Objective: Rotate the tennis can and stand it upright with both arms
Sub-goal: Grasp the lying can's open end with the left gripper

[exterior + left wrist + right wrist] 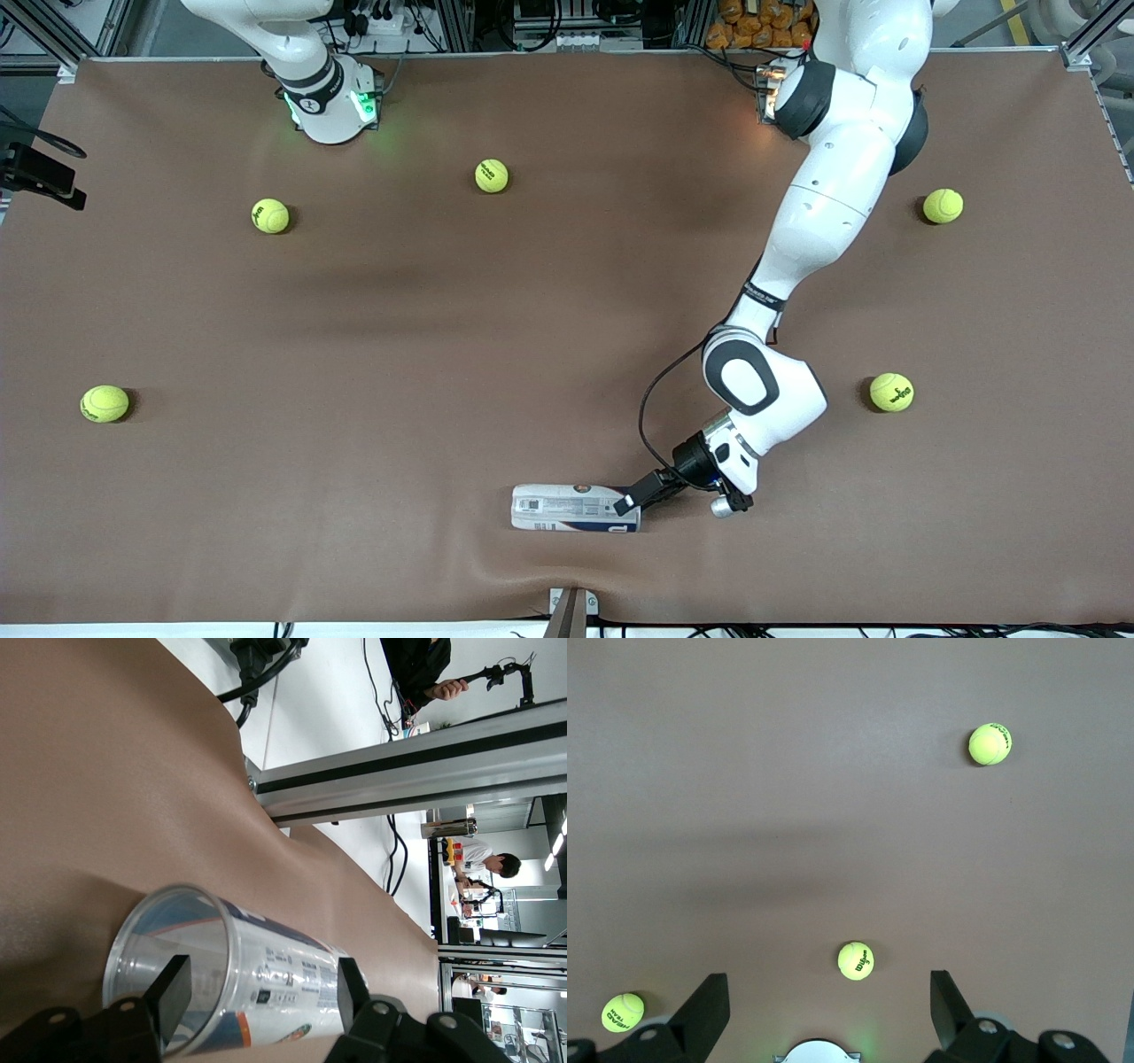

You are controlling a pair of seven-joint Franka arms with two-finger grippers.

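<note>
You have the tennis can point(574, 509) lying on its side on the brown table cover point(399, 372), close to the edge nearest the front camera — a slim clear-and-white tube printed with small text and a barcode. Its open mouth points toward the left arm's end of the table. The left gripper point(631, 505) sits right at that mouth, low over the cover. In the left wrist view you can see its black fingers point(168, 997) spread wide, one on each side of the can's point(239, 979) transparent rim; whether either pad touches the plastic you cannot tell, and the grip has not closed. That view also shows the hollow, glossy inside of the tube, which the front view does not.

Your right arm waits up by its base, its gripper at the left edge of the front view. The right wrist view shows the right gripper point(828, 1010) wide open and holding nothing, high over the matte cover with three fuzzy yellow-green tennis balls point(856, 960) beneath it.
</note>
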